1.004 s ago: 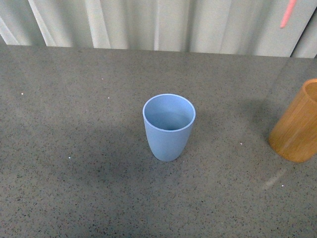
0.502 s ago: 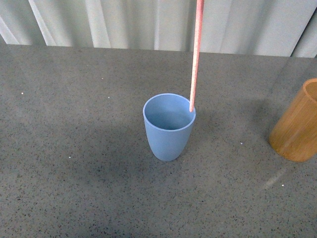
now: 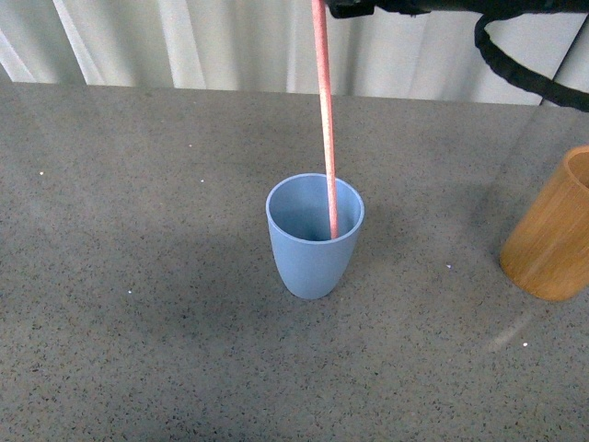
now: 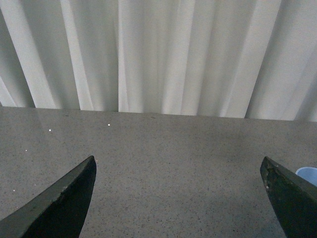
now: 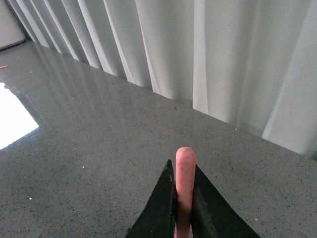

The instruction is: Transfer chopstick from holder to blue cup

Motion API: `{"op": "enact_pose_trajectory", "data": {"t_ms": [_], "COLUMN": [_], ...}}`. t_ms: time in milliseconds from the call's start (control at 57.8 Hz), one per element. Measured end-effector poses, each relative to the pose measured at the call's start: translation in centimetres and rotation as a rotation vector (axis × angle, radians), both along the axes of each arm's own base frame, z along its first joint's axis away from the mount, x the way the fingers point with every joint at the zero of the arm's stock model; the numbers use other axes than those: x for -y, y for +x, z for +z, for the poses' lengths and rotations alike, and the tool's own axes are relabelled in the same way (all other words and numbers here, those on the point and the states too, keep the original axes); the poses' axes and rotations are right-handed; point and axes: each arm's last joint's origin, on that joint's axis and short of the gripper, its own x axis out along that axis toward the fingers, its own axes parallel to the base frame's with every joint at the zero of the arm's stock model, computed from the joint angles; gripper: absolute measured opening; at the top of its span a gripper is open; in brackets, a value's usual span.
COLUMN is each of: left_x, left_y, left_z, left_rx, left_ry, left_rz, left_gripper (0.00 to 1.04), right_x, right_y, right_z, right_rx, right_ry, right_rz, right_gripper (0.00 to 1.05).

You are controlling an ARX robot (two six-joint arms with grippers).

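So, the right gripper has its two dark fingers pinched tight on the pink chopstick, right near its rounded top end. In the right wrist view that blunt pink tip pokes up just past the fingertips. From the front you only catch a bit of the black gripper body at the top edge of the shot, with a black cable looping off toward the right.

The chopstick hangs almost upright, its top leaning a touch toward the robot's left. Its lower end is down inside the blue cup, showing against the far inner wall on the cup's right side. I can't tell whether the tip touches the bottom.

The cup stands upright around the middle of the grey speckled desk. The wooden holder sits well off to the right, partly cut off by the frame edge, clearly apart from the cup.

The left gripper is spread wide with nothing between its fingers, just bare desk and the white curtain behind. It's hovering above the desk, and a tiny sliver of the blue cup's rim peeks in at the edge of its view beside one finger.

The same pleated curtain runs along the back of the desk in the other two views.
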Motion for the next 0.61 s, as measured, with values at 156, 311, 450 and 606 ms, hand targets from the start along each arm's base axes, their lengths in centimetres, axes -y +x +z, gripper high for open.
{"op": "enact_pose_trajectory", "data": {"t_ms": [156, 311, 450, 606], "left_x": [0.0, 0.0, 0.0, 0.0], "left_y": [0.0, 0.0, 0.0, 0.0], "left_z": [0.0, 0.0, 0.0, 0.0], "left_rx": [0.0, 0.0, 0.0, 0.0], "left_ry": [0.0, 0.0, 0.0, 0.0], "left_rz": [0.0, 0.0, 0.0, 0.0], "left_gripper": [0.98, 0.98, 0.98, 0.98], "right_x": [-0.5, -0.8, -1.2, -1.6], "right_y": [0.2, 0.4, 0.4, 0.2], "right_z": [-1.1, -2.4, -3.1, -3.1], "right_rx": [-0.003, -0.016, -0.031, -0.034], "right_ry": [-0.022, -0.041, -0.051, -0.046], "right_rz": [0.002, 0.001, 0.007, 0.011], "right_gripper": [0.03, 0.03, 0.08, 0.33]}}
